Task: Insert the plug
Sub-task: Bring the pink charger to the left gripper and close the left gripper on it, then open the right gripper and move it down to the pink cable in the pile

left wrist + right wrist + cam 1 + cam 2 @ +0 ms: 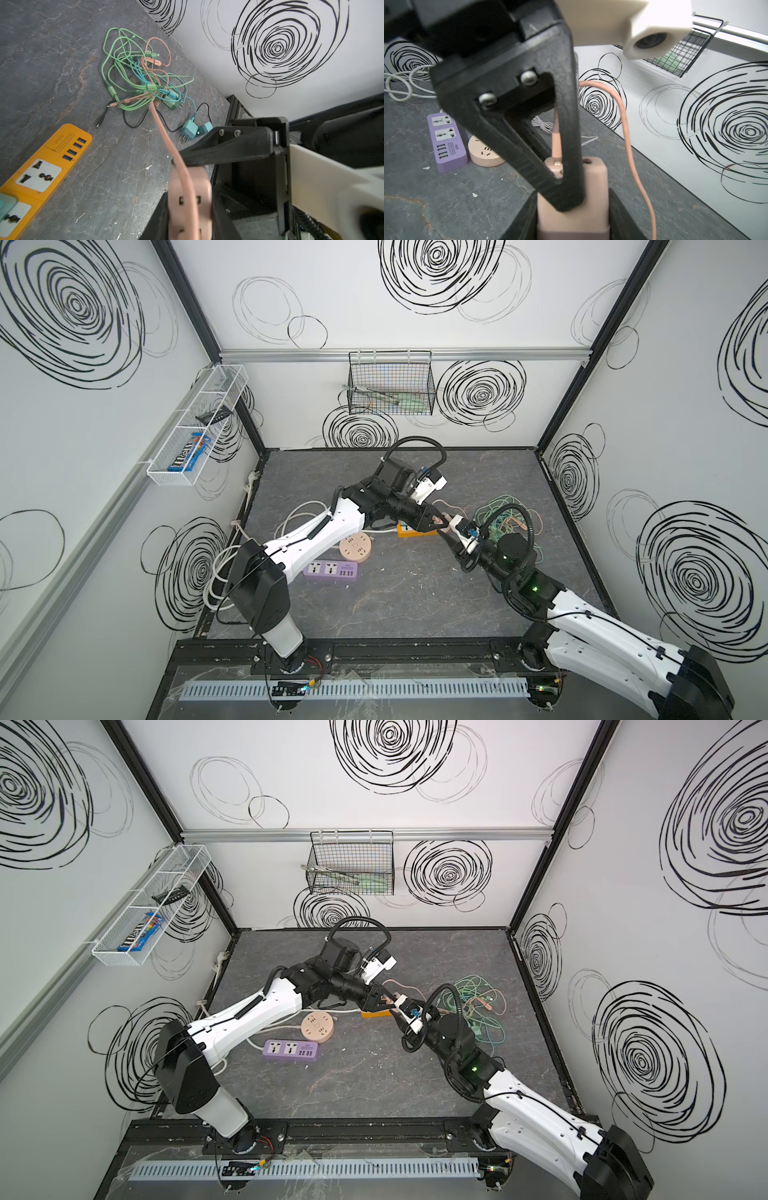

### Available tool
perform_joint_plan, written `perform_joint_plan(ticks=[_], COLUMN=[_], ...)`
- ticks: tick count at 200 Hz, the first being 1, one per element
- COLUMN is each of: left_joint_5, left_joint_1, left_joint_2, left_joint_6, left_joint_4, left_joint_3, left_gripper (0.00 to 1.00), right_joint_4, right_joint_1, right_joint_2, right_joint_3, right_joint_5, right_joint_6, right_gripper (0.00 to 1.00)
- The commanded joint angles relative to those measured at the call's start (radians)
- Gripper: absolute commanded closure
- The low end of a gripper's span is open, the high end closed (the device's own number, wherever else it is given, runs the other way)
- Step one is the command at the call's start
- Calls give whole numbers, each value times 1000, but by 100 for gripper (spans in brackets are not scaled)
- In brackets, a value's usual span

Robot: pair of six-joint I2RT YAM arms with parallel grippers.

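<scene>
L gripper (190, 193) is clamped on the pink charger plug (203, 187), fingers tight vs both sides. R gripper (573, 193) grasps the same plug from the opp. end, so both meet mid-table. Plug is up off the table (52, 62), near the orange power strip (41, 166), not in a socket. Pink cable (164, 135) runs from it to the cable tangle (141, 79). Purple strip (446, 143) & round socket (483, 153) lie close together.

Robot lab test cell. White walls (374, 315) with scribbled black spirals, black frame posts (196, 315). Left arm (316, 531) and right arm (602, 630) mounted on a base rail (395, 649)
</scene>
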Motion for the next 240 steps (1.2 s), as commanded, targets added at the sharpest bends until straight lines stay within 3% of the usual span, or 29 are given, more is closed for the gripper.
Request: perform_joint_plan(ticks=[1,8,11,15,17,33,64,74,95,114,134,200,240], left_joint_5=[-27,-46,-53,-58,-58,-59,-31,-11,18,26,31,41,48], left_joint_1=[1,8,13,19,22,49,89,93,95,95,97,98,99], left_joint_2=[-19,-31,-36,-42,-46,-71,-97,-102,-103,-98,-93,-89,-89], left_joint_6=[29,26,21,15,11,-21,-69,-74,-79,-86,-94,-105,-107], left_joint_4=[41,60,69,83,91,151,227,245,268,276,281,288,284], left_joint_3=[7,-6,-13,-23,-27,-63,-106,-115,-122,-120,-122,-125,-128], left_gripper=[100,100,100,100,100,100,100,100,100,100,100,100,100], right_joint_4=[38,36,32,29,29,19,-86,-147,-202,-292,-292,-264,-224], right_joint_1=[8,6,7,6,5,-11,-103,-187,-378,-498,-596,-627,-628], right_joint_2=[-16,-22,-25,-32,-35,-61,-121,-123,-94,-40,32,229,325], right_joint_3=[0,-1,-1,-2,-3,-13,-2,7,13,36,43,70,77], right_joint_5=[42,82,100,120,127,183,341,283,50,-3,-168,-346,-382], right_joint_6=[38,78,105,137,148,215,489,578,751,973,1093,1507,1587], right_gripper=[54,44,33,5,1,3,3,3,3,3,1,2,0])
